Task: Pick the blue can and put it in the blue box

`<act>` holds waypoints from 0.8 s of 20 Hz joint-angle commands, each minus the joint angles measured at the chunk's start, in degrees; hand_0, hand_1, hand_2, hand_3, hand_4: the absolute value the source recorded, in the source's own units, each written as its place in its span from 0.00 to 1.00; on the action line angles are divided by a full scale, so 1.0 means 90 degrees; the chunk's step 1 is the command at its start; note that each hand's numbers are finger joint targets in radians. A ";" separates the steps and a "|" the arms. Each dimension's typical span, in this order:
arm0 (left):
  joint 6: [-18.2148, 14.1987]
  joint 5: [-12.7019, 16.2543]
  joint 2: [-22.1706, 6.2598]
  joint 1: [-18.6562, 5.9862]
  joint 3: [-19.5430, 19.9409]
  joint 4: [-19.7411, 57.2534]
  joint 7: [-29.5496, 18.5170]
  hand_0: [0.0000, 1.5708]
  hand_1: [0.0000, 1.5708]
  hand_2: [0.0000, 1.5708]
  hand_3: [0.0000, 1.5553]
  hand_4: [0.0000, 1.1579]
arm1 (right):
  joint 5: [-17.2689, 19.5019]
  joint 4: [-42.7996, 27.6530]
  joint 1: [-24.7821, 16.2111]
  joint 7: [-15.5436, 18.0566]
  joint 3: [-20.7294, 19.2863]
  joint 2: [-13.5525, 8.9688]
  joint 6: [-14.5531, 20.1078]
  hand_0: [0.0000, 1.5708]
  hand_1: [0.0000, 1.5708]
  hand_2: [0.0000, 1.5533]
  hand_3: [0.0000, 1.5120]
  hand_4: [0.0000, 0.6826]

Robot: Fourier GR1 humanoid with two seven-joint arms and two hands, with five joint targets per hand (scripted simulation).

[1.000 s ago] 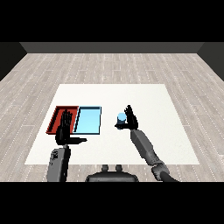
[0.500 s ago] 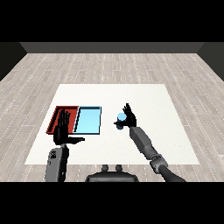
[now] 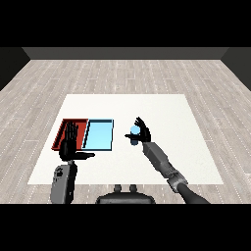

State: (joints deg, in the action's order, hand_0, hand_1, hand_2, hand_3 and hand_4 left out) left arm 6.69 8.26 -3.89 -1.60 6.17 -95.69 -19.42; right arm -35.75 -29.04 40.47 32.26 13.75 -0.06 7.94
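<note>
The right hand [image 3: 142, 131] is at the blue can [image 3: 134, 135], which sits on the white table [image 3: 171, 112] just to the right of the blue tray [image 3: 99, 135], at about three o'clock from it and apart from its rim. The fingers rise above and behind the can and the thumb side comes round toward it; they look only partly curled, spread more than closed, and I cannot tell for certain whether they already press on the can's wall or merely cup it. I judge the step in hand to be the grasp itself: the reach is done, the can is not in the tray, and whether the can stands on the table or is already raised a little cannot be told from this view. The left hand [image 3: 70, 143] holds nothing; its fingers are straight and point up, with the thumb out to the side, and it hangs over the near edge of the red tray [image 3: 65, 128], at nine o'clock from the blue tray. The next move, as I read it, calls for the right hand's fingers to wrap round the can, then a lift clear of the table and a short carry toward nine o'clock, over the blue tray's right rim, before letting go inside it. The left hand stands close to that path's far end, but not in it.
</note>
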 commanded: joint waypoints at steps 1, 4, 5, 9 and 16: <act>-0.0050 -0.0105 0.0048 -0.0124 -0.0009 0.0275 -0.0193 0.00 0.00 0.00 0.00 0.00 | 0.0141 0.0060 0.0009 0.0116 0.0130 0.0006 0.1059 0.98 0.98 0.97 0.98 0.94; -0.0018 -0.0231 0.0178 0.0446 -0.0197 -0.0020 -0.0390 0.00 0.00 0.00 0.00 0.00 | 0.0477 0.0087 -0.0018 -0.0049 0.0099 -0.0065 0.1368 0.95 0.95 0.95 0.95 0.93; 0.0015 -0.0066 -0.0008 0.0080 0.0062 0.0160 -0.0301 0.00 0.00 0.00 0.00 0.00 | 0.0205 0.1031 0.0488 0.0330 0.0212 0.0006 0.1175 0.95 0.95 0.95 0.95 0.90; 0.0175 0.0154 -0.0167 0.0022 0.0168 0.0079 -0.0040 0.00 0.00 0.00 0.00 0.00 | -0.0039 0.0876 0.0448 0.0216 0.0377 0.0005 0.1350 0.95 0.95 0.95 0.95 0.90; -0.0118 -0.0475 0.0113 -0.0038 -0.0386 0.0219 -0.0021 0.00 0.00 0.00 0.00 0.00 | 0.0771 -0.0547 0.0472 -0.0642 0.0251 -0.0345 0.1767 0.90 0.90 0.93 0.93 0.91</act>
State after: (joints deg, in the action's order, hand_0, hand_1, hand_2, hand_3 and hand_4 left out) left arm 6.75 6.25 -3.80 -2.08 4.96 -93.06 -20.70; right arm -31.05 -30.30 43.62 29.40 15.92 -1.41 22.01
